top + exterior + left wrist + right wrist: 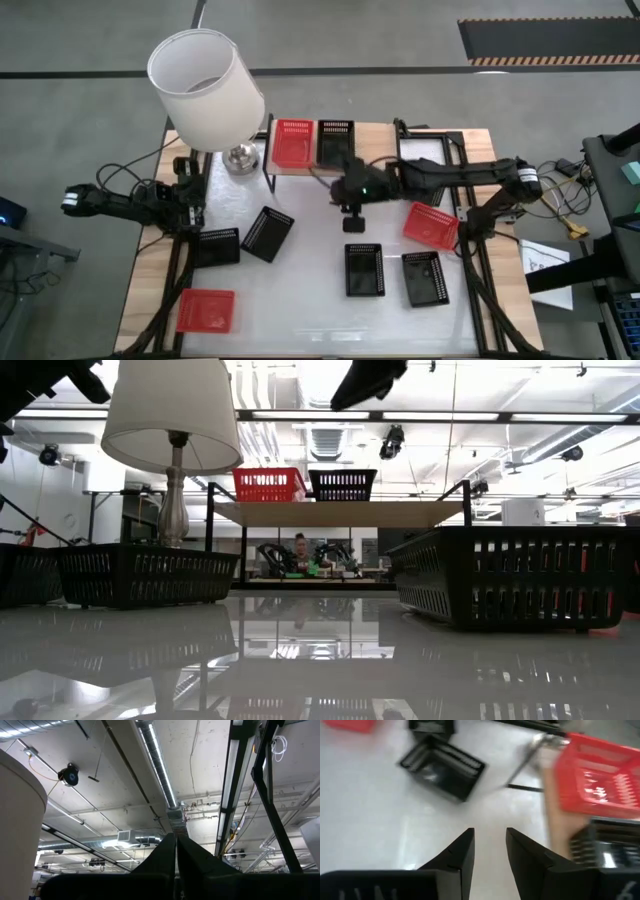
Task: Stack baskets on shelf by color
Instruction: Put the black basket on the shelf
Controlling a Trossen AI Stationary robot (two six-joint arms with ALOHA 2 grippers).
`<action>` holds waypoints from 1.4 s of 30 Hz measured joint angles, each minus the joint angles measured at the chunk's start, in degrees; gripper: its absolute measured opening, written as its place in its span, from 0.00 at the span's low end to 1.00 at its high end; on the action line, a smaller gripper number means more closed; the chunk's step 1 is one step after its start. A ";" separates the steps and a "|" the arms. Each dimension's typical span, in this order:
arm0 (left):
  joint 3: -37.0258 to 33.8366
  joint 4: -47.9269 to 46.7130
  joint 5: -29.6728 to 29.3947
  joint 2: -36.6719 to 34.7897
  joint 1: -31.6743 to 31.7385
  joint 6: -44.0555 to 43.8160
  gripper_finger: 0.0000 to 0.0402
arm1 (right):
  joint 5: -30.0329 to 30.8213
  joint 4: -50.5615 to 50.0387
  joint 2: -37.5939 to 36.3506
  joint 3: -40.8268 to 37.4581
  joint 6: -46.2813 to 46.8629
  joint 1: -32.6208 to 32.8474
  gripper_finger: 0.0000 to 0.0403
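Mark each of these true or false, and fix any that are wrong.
1. A red basket and a black basket sit side by side on the shelf. True.
2. The right gripper clamps a red basket. False: its fingers are apart and empty.
3. Two red baskets lie on the table off the shelf. True: one near the front left, one at the right.
4. The lamp stands on the table's right side. False: it stands at the back left.

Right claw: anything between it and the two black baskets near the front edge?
No. In the high view, only bare white tabletop separates the right claw from the black baskets.
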 joint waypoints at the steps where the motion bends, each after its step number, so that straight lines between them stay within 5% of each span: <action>1: 0.00 0.00 0.00 0.00 0.00 0.00 0.00 | 0.00 -0.54 -0.03 0.00 1.15 1.25 0.25; 13: 0.00 0.04 0.00 0.00 0.00 -0.24 0.00 | 0.62 -2.06 -0.06 -5.62 16.76 14.95 0.21; 28: 0.00 0.44 -0.24 0.00 0.00 -0.24 0.00 | 0.07 0.84 1.49 -12.80 42.74 26.82 0.47; 42: 0.00 0.39 -0.42 0.00 0.00 -0.24 0.00 | -8.29 -1.44 13.57 -8.61 50.56 29.35 0.44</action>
